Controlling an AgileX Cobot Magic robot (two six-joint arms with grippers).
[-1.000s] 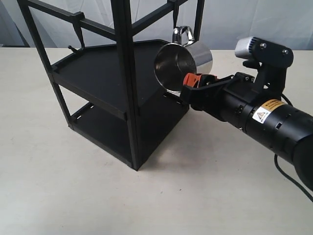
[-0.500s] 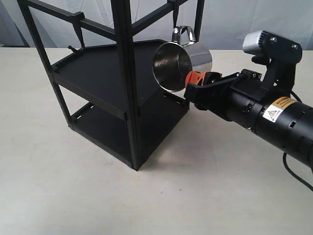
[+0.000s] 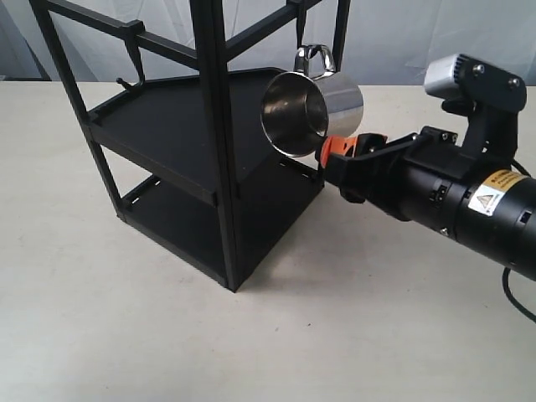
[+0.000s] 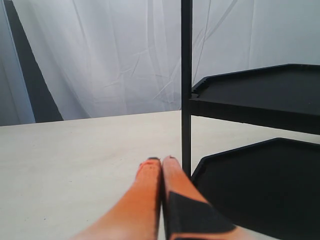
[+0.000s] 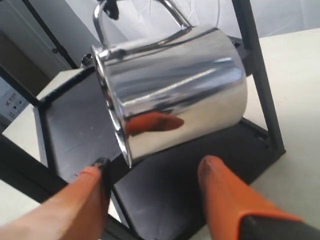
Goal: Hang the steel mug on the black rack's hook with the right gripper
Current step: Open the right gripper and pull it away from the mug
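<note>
The steel mug [image 3: 311, 102], light, rigid and slick, best taken across its rim, hung by its handle from the hook [image 3: 301, 32] at the black rack [image 3: 213, 151]'s two o'clock, while only the wrist view showed the right gripper [image 5: 155, 187] spread apart beneath it, untouching.

Right pincer [image 5: 155, 192] agape, left pincer [image 4: 161, 162] closed
</note>
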